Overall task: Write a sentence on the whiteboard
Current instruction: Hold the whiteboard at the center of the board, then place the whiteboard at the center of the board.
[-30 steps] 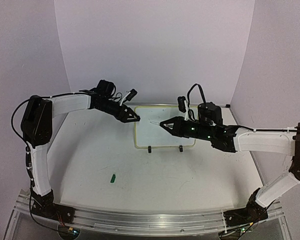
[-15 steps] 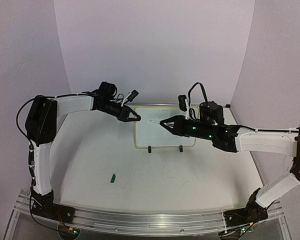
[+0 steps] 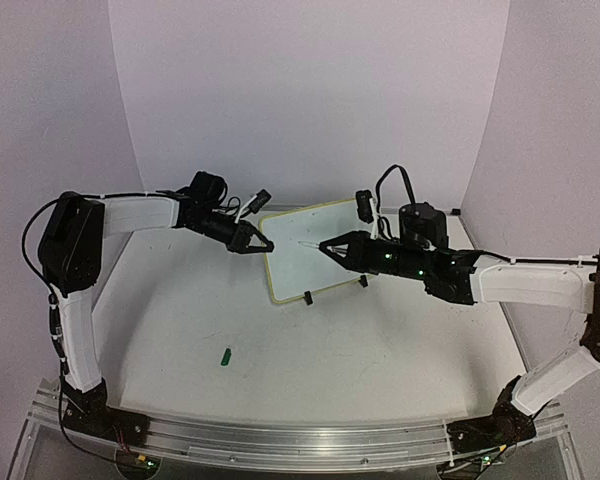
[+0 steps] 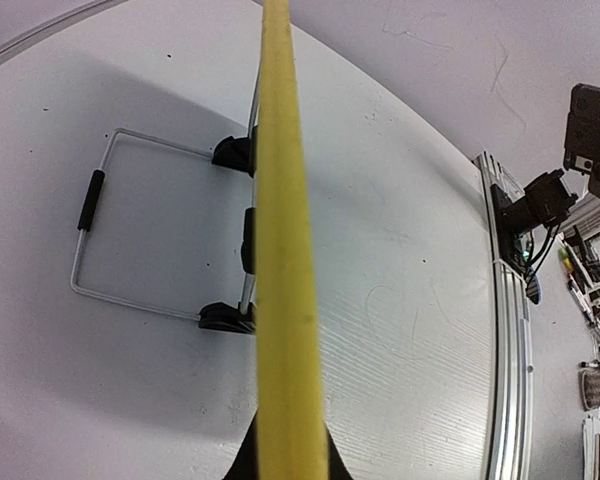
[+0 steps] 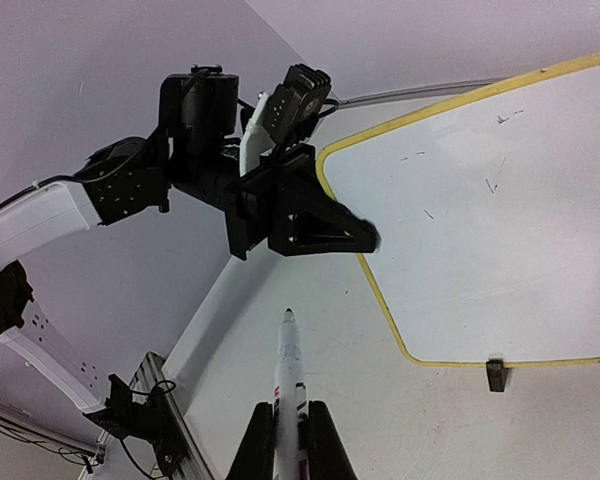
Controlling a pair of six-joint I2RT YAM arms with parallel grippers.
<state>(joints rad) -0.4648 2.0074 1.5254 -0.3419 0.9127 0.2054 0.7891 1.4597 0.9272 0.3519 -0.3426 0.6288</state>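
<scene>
From above, the whiteboard is seen tilted at mid-table, its left edge pinched by the left gripper; a marker is clamped in the right gripper near its face. At the left wrist, the yellow rim is gripped edge-on. At the right wrist, only faint scuffs are shown: the sentence is judged wholly unwritten.
</scene>
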